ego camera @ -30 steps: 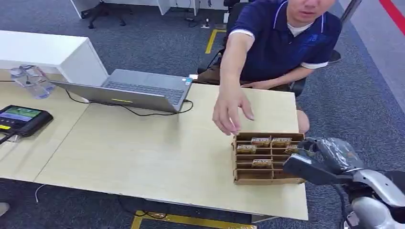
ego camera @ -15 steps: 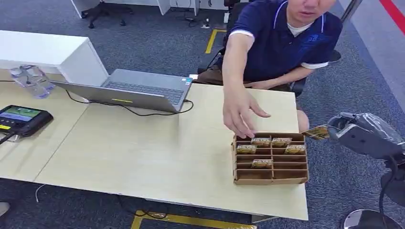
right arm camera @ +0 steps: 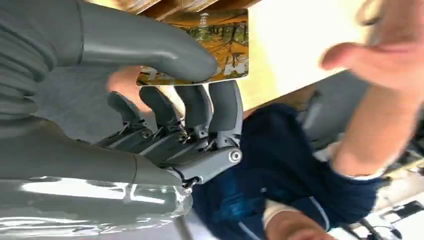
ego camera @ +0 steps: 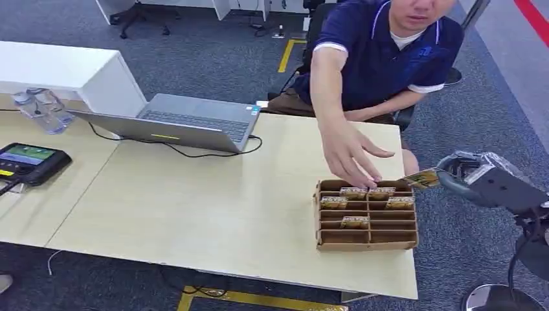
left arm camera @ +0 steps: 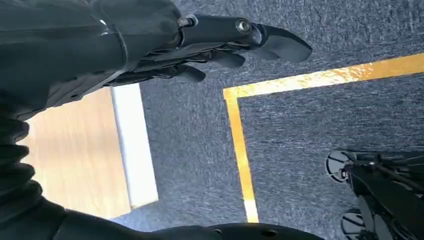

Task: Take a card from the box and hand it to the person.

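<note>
A cardboard box (ego camera: 366, 215) with slotted compartments stands on the wooden table (ego camera: 213, 201) at its right end, with several cards upright in it. My right hand (ego camera: 482, 181) hovers just right of the box's far corner and pinches a yellow-orange card (ego camera: 421, 178) between thumb and fingers; the right wrist view shows the card (right arm camera: 220, 42) under the thumb (right arm camera: 150, 47). A person's hand (ego camera: 353, 152) reaches over the box's far edge, close to the card. My left hand (left arm camera: 220, 40) hangs beside the table edge, fingers loosely extended with nothing in them.
An open laptop (ego camera: 175, 123) with its cable sits at the table's far side. A dark tablet device (ego camera: 29, 162) and a plastic bottle (ego camera: 42, 110) lie at the left. The person (ego camera: 388, 52) sits behind the table's far right corner.
My right hand rose out of the box with a card and now holds it a little nearer the person. The person's hand has moved right, toward the card.
</note>
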